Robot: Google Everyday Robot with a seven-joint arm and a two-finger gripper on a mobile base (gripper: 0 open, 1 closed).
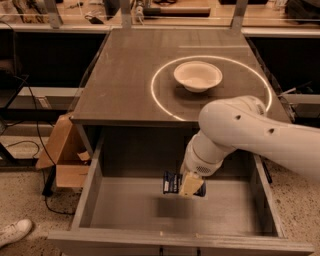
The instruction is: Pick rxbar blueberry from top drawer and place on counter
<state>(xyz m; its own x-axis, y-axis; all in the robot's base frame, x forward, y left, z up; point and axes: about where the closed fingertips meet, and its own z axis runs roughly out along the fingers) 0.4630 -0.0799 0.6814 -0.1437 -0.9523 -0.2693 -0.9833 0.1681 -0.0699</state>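
Hand (188, 184) inside the open top drawer (120, 212), hanging from the white arm (250, 132) that comes in from the right; clenched on the rxbar blueberry (171, 183), with one tan finger (189, 183) across the wrapper; the second finger is hidden behind it.

Rxbar blueberry is off the drawer floor, with a blurred shadow (172, 207) on the floor below it; long axis runs roughly left to right, parallel to the drawer front; left end sticks out free, the middle is covered by the finger, and a bit of the right end shows past it; pale print on the dark blue wrapper, not readable; cannot tell which face is up.

Count: 1 bar, 1 drawer pulled out; drawer front is cut off at the bottom edge, and the right wall is partly hidden by the arm.

Surface (125, 75) above the drawer carries 1 white bowl (198, 76) inside 1 thin bright circle (154, 95); the near right part of the circle is hidden by the arm.

Left of the drawer on the floor: 1 cardboard box (67, 157), a dark cable (35, 135), and 1 white shoe (14, 233) cut off at the edge; bench (180, 11) at the top has clutter too blurred to name.
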